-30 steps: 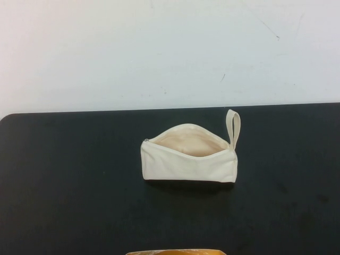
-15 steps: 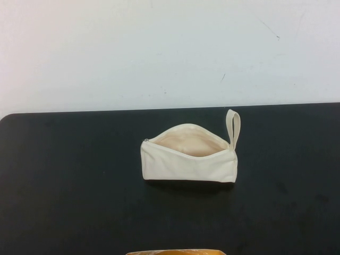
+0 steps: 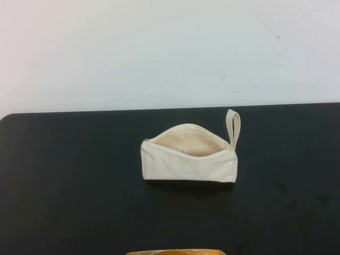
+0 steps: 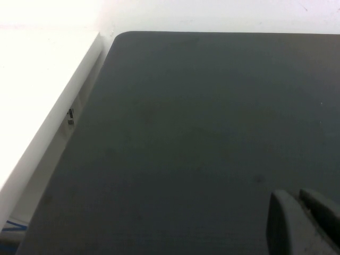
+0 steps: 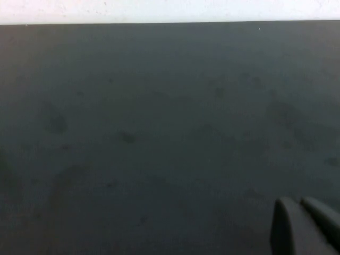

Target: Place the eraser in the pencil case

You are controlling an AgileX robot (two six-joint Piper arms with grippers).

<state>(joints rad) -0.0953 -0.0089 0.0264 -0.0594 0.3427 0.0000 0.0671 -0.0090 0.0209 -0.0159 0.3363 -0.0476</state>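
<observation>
The right wrist view showed bare black table (image 5: pixel 159 133) stretching to its far edge, where a white wall (image 5: pixel 159 9) met it. The right gripper (image 5: pixel 304 226) hung above that surface, its 2 grey fingertips (image 5: pixel 284 226) pressed side by side.

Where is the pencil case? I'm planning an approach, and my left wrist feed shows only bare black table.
Observer: The pencil case lies mid-table in the high view, with its mouth gaping.
Operator: And the eraser?
Observer: No view shows it clearly. A yellow-orange edge at the high view's near border can't be identified.
Operator: Where are the arms?
Observer: The right gripper, like your left gripper, hangs over bare table. Neither appears in the high view.
</observation>
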